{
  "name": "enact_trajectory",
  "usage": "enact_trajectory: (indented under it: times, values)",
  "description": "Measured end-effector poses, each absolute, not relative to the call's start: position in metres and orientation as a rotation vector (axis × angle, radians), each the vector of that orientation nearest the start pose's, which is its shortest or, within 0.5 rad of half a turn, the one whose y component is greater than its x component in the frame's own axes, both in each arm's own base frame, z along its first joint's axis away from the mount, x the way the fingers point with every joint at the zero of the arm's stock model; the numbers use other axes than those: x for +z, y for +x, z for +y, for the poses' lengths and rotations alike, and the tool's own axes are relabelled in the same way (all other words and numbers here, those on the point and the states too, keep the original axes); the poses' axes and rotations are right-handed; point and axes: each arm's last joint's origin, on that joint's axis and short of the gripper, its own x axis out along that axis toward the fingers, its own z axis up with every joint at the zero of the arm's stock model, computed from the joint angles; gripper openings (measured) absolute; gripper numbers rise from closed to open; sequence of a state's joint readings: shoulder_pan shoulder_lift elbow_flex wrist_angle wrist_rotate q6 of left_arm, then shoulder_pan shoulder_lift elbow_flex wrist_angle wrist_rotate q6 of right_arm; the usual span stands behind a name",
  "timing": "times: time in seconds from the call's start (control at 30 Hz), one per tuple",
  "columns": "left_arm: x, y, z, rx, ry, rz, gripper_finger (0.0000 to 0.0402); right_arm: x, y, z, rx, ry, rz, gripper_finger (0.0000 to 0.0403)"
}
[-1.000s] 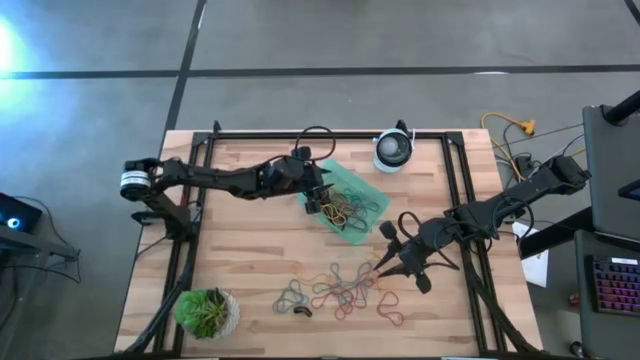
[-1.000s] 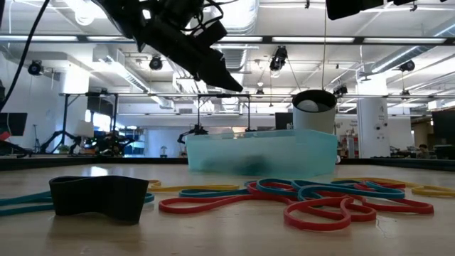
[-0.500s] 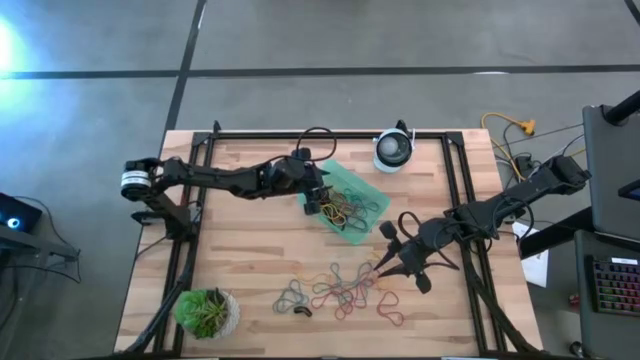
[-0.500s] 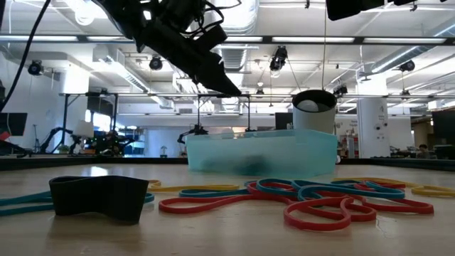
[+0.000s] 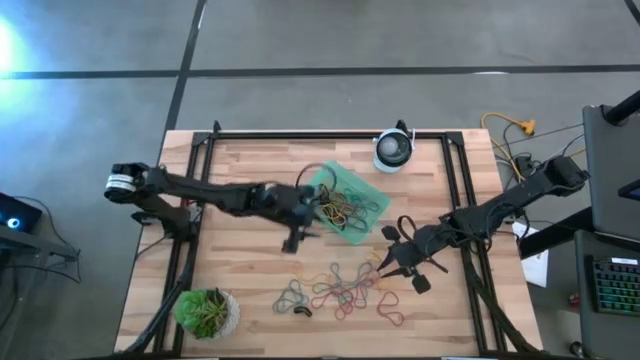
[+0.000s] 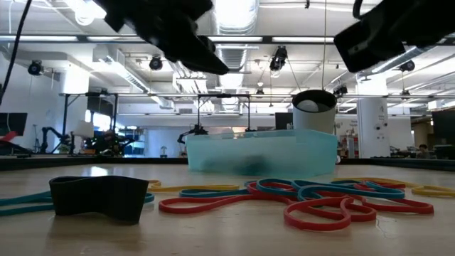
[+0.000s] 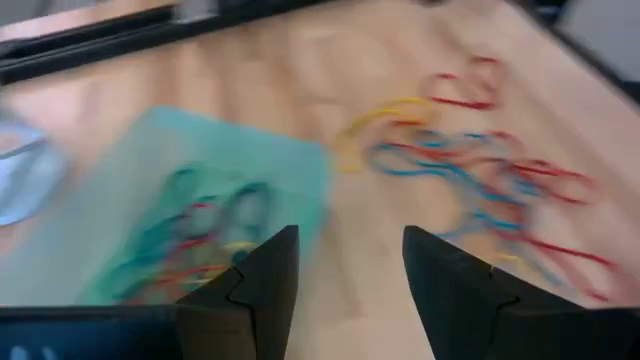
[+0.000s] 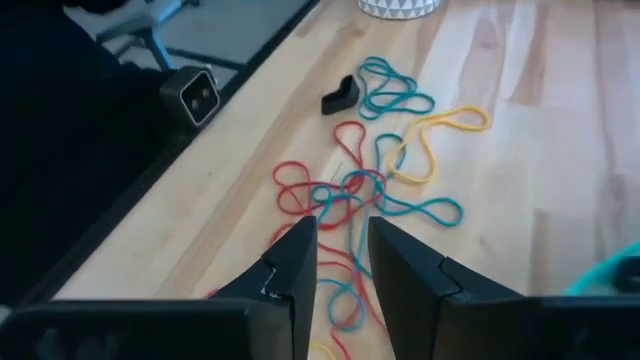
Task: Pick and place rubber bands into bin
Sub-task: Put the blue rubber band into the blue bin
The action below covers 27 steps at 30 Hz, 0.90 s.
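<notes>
— So where are the bands (image 5: 345, 292)?
— Most lie loose on the bench (image 5: 240, 250), in a tangle of red, teal and yellow loops toward its near edge. A thick black one (image 6: 99, 195) sits at the left end of the tangle in the low view. More are already in the bin (image 5: 350, 178), piled in its middle.

— And the bin?
— It sits farther back on the bench, turned like a diamond, just beside the round white device (image 5: 394, 151) and well apart from the loose tangle.

— What is the left gripper (image 5: 292, 240) doing?
— It hangs above bare bench just beside the bin's near-left corner. Its fingers (image 7: 250, 290) are spread, with nothing between them; its own camera sees both the bin and the tangle past them.

— The right gripper (image 5: 388, 268)?
— It is near the right end of the tangle, pointed at it. Its fingers (image 8: 290, 275) stand a little apart, a narrow gap between them, nothing pinched.

— Anything else on the bench?
— A potted plant (image 5: 206, 311) in the near-left corner.
</notes>
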<state>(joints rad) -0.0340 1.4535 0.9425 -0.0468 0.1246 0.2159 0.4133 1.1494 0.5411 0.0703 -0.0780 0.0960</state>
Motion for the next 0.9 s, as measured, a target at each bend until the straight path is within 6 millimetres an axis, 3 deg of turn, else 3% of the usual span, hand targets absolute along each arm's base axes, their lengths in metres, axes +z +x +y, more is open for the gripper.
enact_trajectory:
  times: [0.23, 0.4, 0.63, 0.9]
  values:
    - [0.218, 0.288, -0.083, -0.438, 0.241, 0.614, 0.0165, 0.178, 0.225, 0.105, 0.477, 0.012, 0.469, 0.0084]
    - [0.206, 0.273, -0.113, -0.506, 0.222, 0.626, 0.0165, 0.152, 0.243, 0.116, 0.491, -0.009, 0.473, 0.0082]
    - [0.206, 0.265, -0.124, -0.539, 0.214, 0.627, 0.0165, 0.129, 0.276, 0.132, 0.504, -0.081, 0.539, 0.0082]
    - [0.205, 0.265, -0.123, -0.493, 0.229, 0.622, 0.0165, 0.133, 0.301, 0.143, 0.513, -0.142, 0.591, 0.0082]
